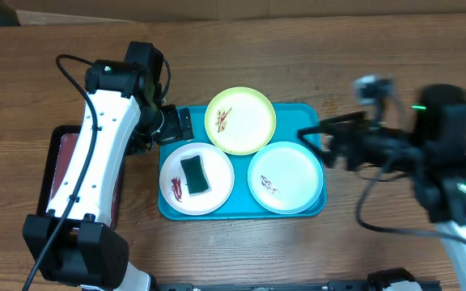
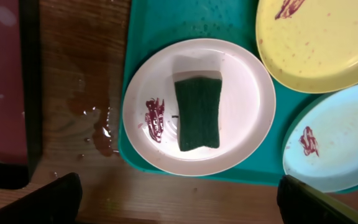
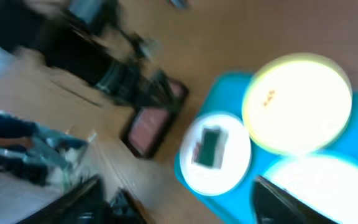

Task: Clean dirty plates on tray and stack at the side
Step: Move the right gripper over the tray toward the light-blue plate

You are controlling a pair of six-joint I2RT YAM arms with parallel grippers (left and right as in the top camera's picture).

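The teal tray [image 1: 168,206] holds three plates. The yellow-green plate [image 1: 240,120] is at the back, with reddish smears. The white plate [image 1: 217,194] at front left carries a dark green sponge [image 1: 193,175] and a red smear. The pale mint plate [image 1: 285,176] at front right has a small smear. My left gripper [image 1: 176,125] is open and empty above the tray's back left corner. In the left wrist view its open jaws [image 2: 179,208] frame the white plate [image 2: 241,93] and sponge [image 2: 197,113]. My right gripper [image 1: 318,145] is blurred, open and empty, at the tray's right edge.
A dark red, black-rimmed tray [image 1: 63,153] lies left of the teal tray, under my left arm. A small water spill [image 2: 98,130] wets the wood between the two trays. The right wrist view is blurred and shows the plates and red tray [image 3: 154,121] from afar.
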